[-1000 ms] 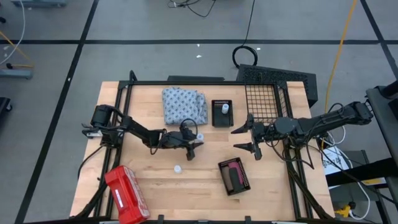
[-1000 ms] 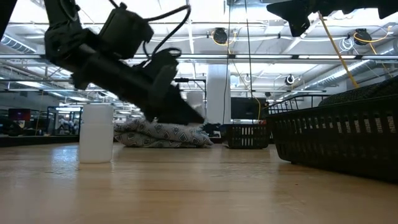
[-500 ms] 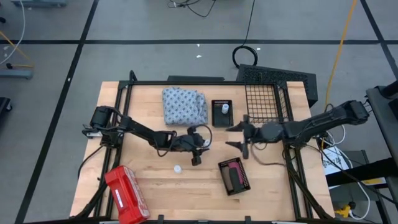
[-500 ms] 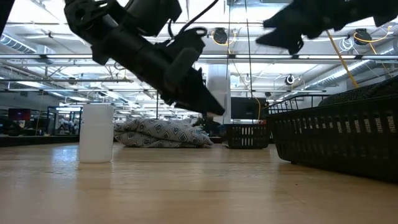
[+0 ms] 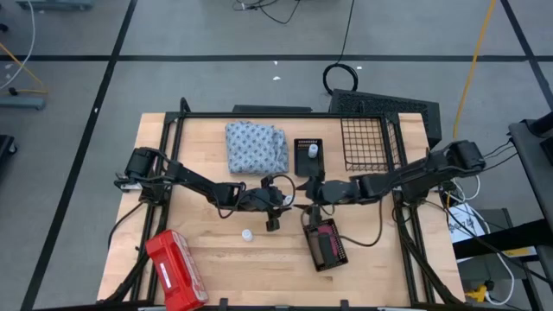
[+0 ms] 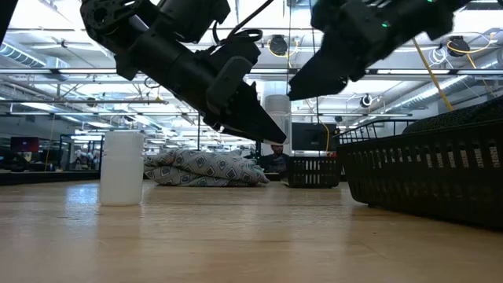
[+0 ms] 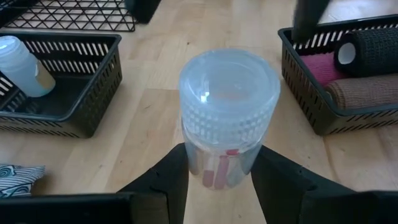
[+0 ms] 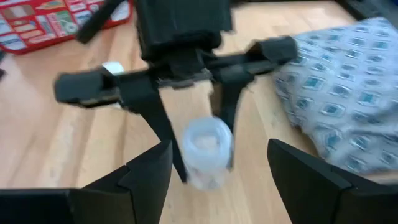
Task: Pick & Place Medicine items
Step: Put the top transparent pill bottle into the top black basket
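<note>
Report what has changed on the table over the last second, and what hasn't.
The left tool, shut on a small clear round bottle with a pale ribbed cap, carried it toward the table's middle. The right tool swept in from the wire-basket side and now faces that bottle, open. The second small white bottle, the patterned cloth and the red plastic case stayed put.

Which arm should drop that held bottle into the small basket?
Left. Its hand already grips the small clear round bottle; the right hand is open, merely facing it. The small black basket lies close ahead.
</note>
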Robot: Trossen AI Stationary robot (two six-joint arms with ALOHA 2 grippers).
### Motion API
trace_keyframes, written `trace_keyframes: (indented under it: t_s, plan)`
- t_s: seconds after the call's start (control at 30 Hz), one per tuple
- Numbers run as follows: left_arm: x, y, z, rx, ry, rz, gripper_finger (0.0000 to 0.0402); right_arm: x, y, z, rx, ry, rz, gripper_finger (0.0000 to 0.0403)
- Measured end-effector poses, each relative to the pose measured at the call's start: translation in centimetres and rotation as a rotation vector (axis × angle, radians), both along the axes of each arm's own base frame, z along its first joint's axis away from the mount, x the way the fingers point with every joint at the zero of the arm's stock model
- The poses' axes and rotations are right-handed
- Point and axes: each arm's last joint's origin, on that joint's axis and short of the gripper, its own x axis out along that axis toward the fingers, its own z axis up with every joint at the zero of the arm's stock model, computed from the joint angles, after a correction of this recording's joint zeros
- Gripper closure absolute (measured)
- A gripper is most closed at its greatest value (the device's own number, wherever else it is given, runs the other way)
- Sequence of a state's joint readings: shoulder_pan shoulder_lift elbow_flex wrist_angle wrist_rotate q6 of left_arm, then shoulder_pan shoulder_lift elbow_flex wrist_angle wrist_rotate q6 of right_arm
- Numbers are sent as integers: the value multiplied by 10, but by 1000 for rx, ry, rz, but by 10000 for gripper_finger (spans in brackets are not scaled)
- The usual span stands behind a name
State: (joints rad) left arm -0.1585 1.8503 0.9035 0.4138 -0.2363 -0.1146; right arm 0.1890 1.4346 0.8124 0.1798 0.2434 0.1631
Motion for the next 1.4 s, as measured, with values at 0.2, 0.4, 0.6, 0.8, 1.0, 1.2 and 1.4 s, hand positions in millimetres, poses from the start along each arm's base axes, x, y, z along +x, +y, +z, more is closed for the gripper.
trace_keyframes:
  t_s: [0.2,0.4,0.6,0.8,1.0,1.2,1.4]
  plan:
    - [-1,0,-1,-1,10,0,245,22,-4,4,21,18,57,151]
    - [-2,0,-3,-1,31,2,245,25,-5,-3,4,54,60,151]
    - [-1,0,-2,-3,20,2,245,25,-5,-3,7,54,56,151]
    - [-1,0,-1,-4,16,1,245,24,-5,-4,15,64,50,151]
    - [0,-1,1,-5,-11,-4,245,24,-5,-4,20,64,47,151]
    - [0,-1,1,-3,-10,-5,245,24,-5,-4,19,70,47,152]
    - [0,-1,1,-8,-11,-8,245,24,-5,-5,14,73,49,166]
